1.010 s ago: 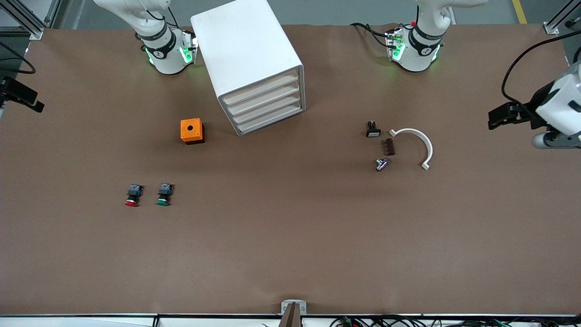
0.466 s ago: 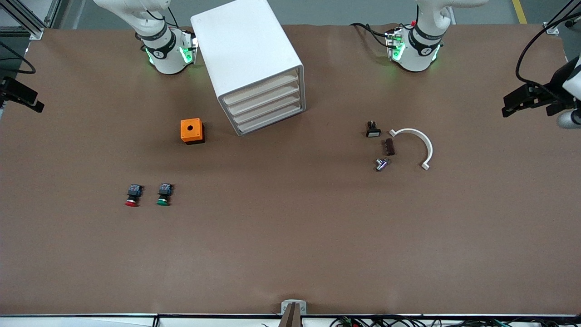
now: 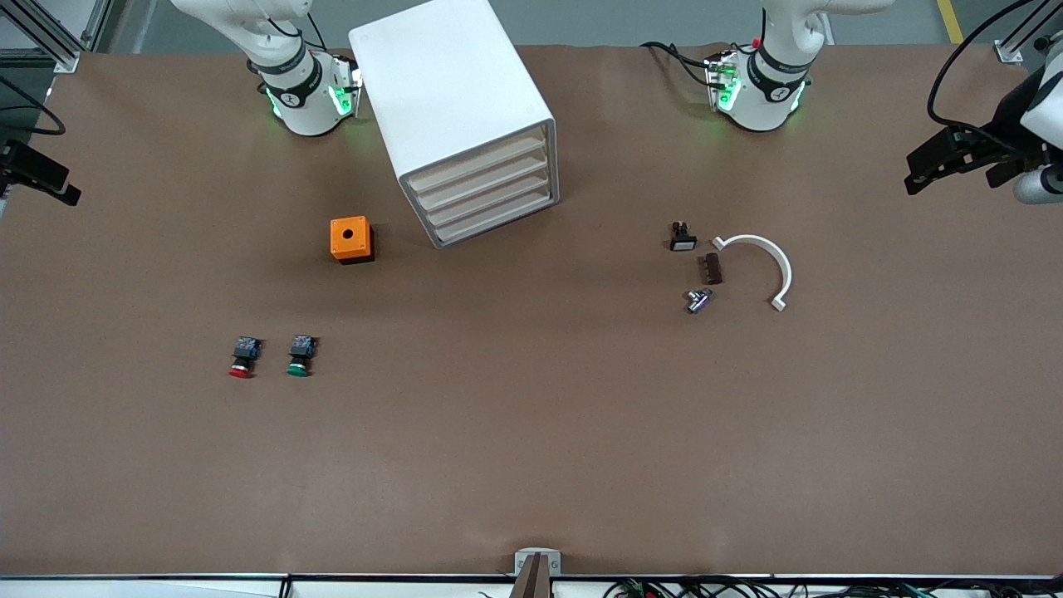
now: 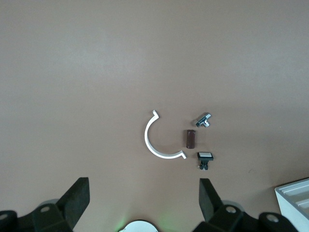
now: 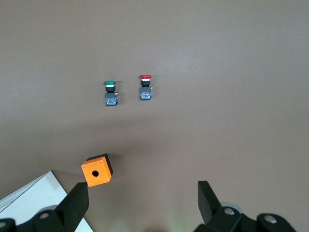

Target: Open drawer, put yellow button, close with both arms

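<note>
The white cabinet [image 3: 453,91] stands between the two bases; its corner also shows in the left wrist view [image 4: 294,193] and the right wrist view [image 5: 34,203]. Its top drawer [image 3: 477,164] is shut, like the three below it. The yellow button is on the table beside the cabinet. My left gripper [image 3: 926,162] is open and empty, high over the left arm's end of the table [image 4: 145,193]. My right gripper [image 3: 46,178] waits open and empty, high over the right arm's end [image 5: 143,195].
The yellow button, an orange box [image 3: 351,239] with a hole, sits beside the cabinet. Red-capped [image 3: 242,359] and green-capped [image 3: 299,355] buttons lie nearer the camera. A white arc [image 3: 768,262], black switch [image 3: 683,237], brown block [image 3: 712,268] and metal part [image 3: 698,300] lie toward the left arm's end.
My left gripper has swung along the left arm's end of the table, toward the robots' side. The right gripper, the drawers and the table's objects have not moved.
</note>
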